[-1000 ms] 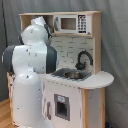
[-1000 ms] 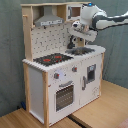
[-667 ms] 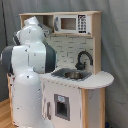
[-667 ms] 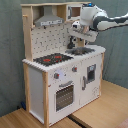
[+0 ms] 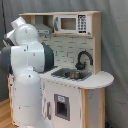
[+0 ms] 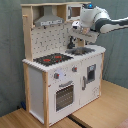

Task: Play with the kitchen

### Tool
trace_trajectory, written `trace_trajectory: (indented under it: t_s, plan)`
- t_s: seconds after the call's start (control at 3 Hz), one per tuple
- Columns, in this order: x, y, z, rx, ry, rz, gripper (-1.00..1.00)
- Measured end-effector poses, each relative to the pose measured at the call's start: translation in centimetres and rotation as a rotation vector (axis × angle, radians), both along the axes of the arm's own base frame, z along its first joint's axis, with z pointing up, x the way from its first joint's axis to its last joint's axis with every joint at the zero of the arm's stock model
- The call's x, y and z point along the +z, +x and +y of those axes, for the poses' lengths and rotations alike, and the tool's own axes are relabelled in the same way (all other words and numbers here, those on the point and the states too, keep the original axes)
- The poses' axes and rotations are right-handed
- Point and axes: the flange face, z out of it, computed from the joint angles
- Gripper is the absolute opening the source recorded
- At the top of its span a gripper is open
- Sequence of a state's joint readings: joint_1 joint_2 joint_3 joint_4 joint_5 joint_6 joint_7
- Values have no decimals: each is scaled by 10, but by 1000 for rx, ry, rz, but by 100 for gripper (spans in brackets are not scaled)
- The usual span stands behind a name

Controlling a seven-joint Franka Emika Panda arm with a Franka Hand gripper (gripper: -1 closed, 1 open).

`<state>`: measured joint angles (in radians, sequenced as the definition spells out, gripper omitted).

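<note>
The kitchen (image 6: 60, 70) stands on a wooden floor (image 6: 107, 107) before a grey curtain (image 6: 11, 55) in both exterior views; it is white with light-wood trim. In the second exterior view its hob (image 6: 52, 59) with red rings lies toward the second exterior view's left, the sink (image 6: 80, 50) toward the right; above the hob hangs a grey hood (image 6: 49, 20), and behind it runs a dotted backboard (image 6: 50, 39). Below the hob sit two knobs (image 6: 56, 76) and an oven door (image 6: 65, 95). In the first exterior view the sink (image 5: 71, 74) sits in the white worktop (image 5: 100, 79), with the black faucet (image 5: 84, 59) arching just behind it; a toy microwave (image 5: 70, 23) sits on the shelf above. The arm (image 6: 102, 21) reaches in from the second exterior view's right, its end above the sink near the faucet (image 6: 74, 41); in the first exterior view the arm (image 5: 27, 65) fills the left side, in front of the kitchen. I cannot tell whether the jaws are apart or together.
</note>
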<state>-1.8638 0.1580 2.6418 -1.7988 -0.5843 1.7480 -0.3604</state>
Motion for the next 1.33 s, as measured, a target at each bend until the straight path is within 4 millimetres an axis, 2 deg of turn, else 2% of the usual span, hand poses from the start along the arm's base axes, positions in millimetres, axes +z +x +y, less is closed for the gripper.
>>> trace_trajectory:
  t_s: [0.67,1.33]
  plan:
    - [-1,-26,56,81,-137,-97,100]
    - [-8,-40,106,150,-308,-219,100]
